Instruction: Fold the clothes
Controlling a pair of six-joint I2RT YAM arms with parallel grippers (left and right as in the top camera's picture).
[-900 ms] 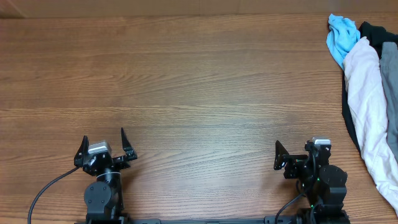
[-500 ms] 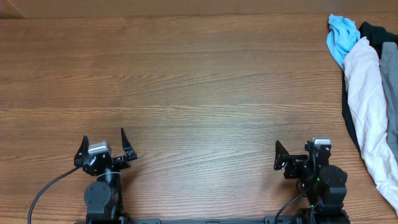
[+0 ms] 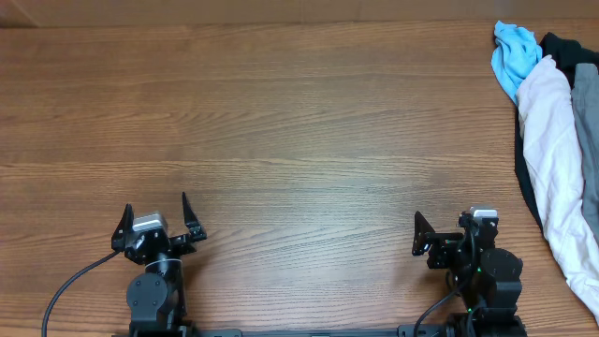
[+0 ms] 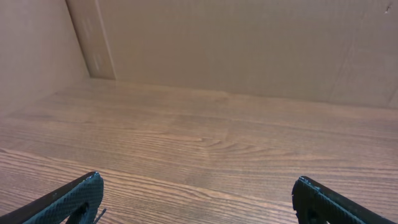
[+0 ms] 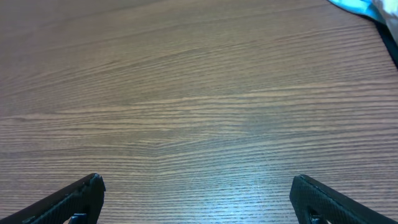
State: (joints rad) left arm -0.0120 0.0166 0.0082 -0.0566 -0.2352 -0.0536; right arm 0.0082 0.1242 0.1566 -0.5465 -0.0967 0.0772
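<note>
A: What is seen, largest thing first?

B: A wood-grain table (image 3: 281,112) is shown from above. A heap of cloth is piled at its far right edge, well apart from both arms.

A: And in the heap?

B: A whitish-pink garment (image 3: 557,159) is draped lengthwise over the pile. The gray shorts (image 3: 590,112) are laid just beside it on its right, touching it. Only a strip of them is seen, since the rest is cut off by the frame, so their fold cannot be judged. A black cloth (image 3: 562,44) is tucked under the pink garment, and a small light-blue cloth (image 3: 515,54) is bunched at the far end of the heap.

A: The grippers?

B: The left gripper (image 3: 155,206) is parked near the front edge on the left, jaws spread wide with nothing between them. The right gripper (image 5: 196,183) is parked at the front right, nearer the heap. Its fingers are also set wide apart over bare wood, and nothing is held.
</note>
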